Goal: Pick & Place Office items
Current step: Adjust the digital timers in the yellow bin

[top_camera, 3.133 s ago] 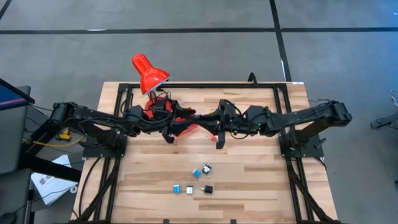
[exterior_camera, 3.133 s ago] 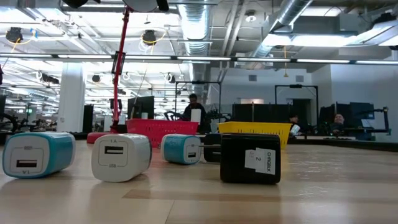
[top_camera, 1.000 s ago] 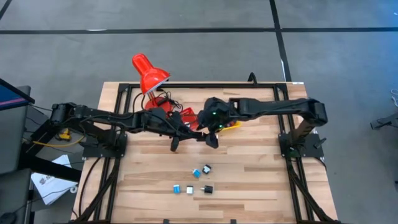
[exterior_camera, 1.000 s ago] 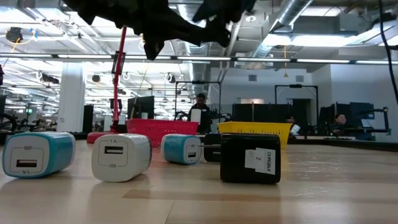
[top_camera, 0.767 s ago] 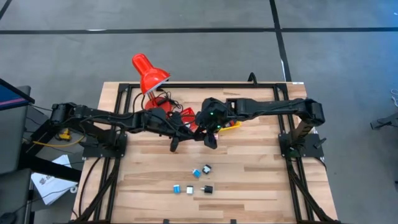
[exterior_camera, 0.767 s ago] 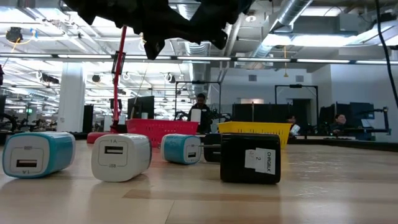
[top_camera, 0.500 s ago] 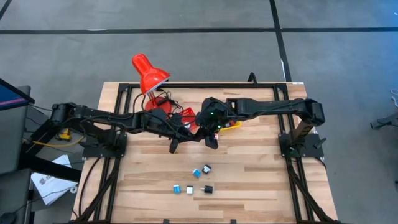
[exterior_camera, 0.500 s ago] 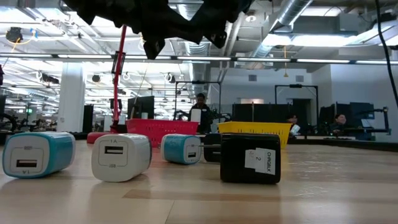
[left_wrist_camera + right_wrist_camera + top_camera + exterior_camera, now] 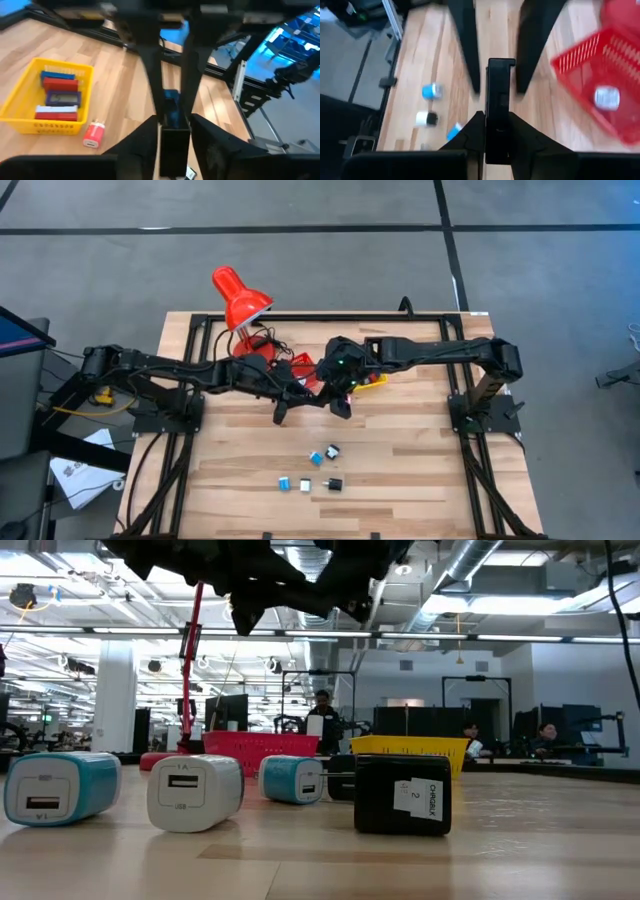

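Note:
Above the table's middle my two grippers meet tip to tip. A long flat black office item (image 9: 500, 95) hangs in the air between them. My right gripper (image 9: 497, 127) is shut on it. My left gripper (image 9: 498, 82) is slightly open, with a finger on either side of the item's other end (image 9: 175, 147) and a thin gap showing. In the high view they meet at the left gripper (image 9: 310, 388) and the right gripper (image 9: 326, 385). More office items lie in the yellow basket (image 9: 17, 122) and the red basket (image 9: 577, 62). My right gripper pinches the black item's two long sides (image 9: 499, 142) between its two fingers, at the end nearer to itself. The fingers lie along the item and slant down from the table's right. The item sticks straight out toward my left gripper, clear of the table.
Several small chargers lie near the front edge: cyan (image 9: 60, 788), white (image 9: 195, 792), cyan (image 9: 292, 780) and black (image 9: 402, 793). A red charger (image 9: 92, 136) lies beside the yellow basket. A red desk lamp (image 9: 240, 298) stands at the far edge. People sit in the room behind.
My right gripper has come down and turned a good way. The black item has stayed in mid-air between the two.

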Controlling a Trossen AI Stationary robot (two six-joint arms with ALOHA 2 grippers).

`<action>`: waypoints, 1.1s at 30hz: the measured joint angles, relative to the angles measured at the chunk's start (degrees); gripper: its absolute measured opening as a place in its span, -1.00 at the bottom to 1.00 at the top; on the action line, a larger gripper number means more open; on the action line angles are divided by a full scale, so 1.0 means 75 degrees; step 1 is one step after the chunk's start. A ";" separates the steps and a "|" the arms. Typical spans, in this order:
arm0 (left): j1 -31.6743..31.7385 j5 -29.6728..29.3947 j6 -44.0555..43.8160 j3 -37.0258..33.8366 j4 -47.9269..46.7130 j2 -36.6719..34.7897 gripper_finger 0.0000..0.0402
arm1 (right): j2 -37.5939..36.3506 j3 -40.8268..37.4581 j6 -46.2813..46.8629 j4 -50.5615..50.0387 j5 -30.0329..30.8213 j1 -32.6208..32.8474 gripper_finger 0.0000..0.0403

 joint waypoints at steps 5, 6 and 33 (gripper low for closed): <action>0.0009 -0.0017 0.0158 0.0006 -0.0578 -0.0277 -0.14 | -0.0266 -0.0012 0.0028 -0.0712 0.0253 -0.0066 -0.76; 0.0009 -0.0014 0.0232 0.0006 -0.0656 -0.0344 -0.08 | -0.0312 -0.0010 -0.0024 -0.0794 0.0352 -0.0089 -0.76; -0.0005 -0.1298 0.0326 0.0006 -0.0283 -0.0991 0.27 | -0.1297 -0.4089 0.5609 0.0689 0.4605 -0.1172 -0.76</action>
